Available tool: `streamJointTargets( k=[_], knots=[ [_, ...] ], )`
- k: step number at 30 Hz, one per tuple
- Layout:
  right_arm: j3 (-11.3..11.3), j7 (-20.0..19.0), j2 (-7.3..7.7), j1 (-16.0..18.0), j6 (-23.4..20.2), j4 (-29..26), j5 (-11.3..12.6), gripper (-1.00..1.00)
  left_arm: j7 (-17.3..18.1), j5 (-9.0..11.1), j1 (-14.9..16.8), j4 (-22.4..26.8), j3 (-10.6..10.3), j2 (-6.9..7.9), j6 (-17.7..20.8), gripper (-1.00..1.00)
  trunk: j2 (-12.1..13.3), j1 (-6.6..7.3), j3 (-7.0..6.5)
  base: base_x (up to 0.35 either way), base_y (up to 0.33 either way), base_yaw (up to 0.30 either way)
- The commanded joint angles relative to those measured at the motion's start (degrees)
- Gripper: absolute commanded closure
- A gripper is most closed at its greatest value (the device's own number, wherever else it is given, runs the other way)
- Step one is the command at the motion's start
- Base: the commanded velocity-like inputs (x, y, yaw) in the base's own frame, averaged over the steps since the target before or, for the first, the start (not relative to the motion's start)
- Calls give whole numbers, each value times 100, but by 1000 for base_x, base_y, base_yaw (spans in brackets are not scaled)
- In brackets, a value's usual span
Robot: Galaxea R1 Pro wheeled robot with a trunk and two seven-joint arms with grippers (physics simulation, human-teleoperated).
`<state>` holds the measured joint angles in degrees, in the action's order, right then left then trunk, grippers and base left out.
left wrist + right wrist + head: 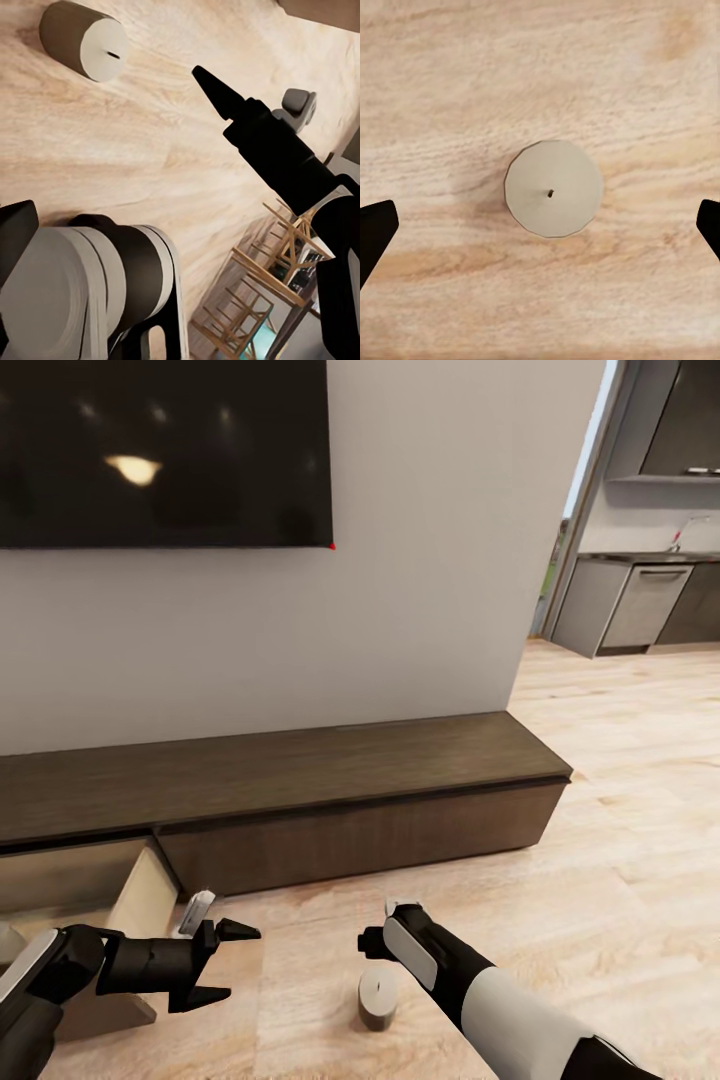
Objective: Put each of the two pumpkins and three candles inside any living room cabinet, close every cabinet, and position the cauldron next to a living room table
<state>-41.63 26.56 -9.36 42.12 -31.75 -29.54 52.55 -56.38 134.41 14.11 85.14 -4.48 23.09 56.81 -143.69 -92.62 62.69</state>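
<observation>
One grey candle (378,1000) stands upright on the wood floor in front of the cabinet (300,800). My right gripper (375,952) hangs straight above it, open. In the right wrist view the candle (553,189) lies centred between the two wide-apart fingertips (375,229), untouched. My left gripper (232,963) is open and empty, a little to the candle's left, beside the pulled-out drawer (135,895). The left wrist view shows the candle (84,41) beyond a black finger (225,97). The pumpkins and cauldron are out of view.
The drawer at the cabinet's left end stands open, its pale side wall close to my left arm. A black TV (160,450) hangs on the wall above. Through the doorway at the right are grey kitchen units (640,605). Wooden chairs (255,300) stand off to my right.
</observation>
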Motion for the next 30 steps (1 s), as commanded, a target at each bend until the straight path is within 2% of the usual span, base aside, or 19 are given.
streamJointTargets(
  k=[1,30],
  knots=[
    [-37,51,4,6,-2,-15,56,-100,-61,59,5,3,-2,3,-3,-100,-4,-1,28,0,0,0],
    [-55,25,4,6,181,-76,45,-100,-60,59,5,4,23,3,1,-100,-43,-76,671,0,0,0]
  ],
)
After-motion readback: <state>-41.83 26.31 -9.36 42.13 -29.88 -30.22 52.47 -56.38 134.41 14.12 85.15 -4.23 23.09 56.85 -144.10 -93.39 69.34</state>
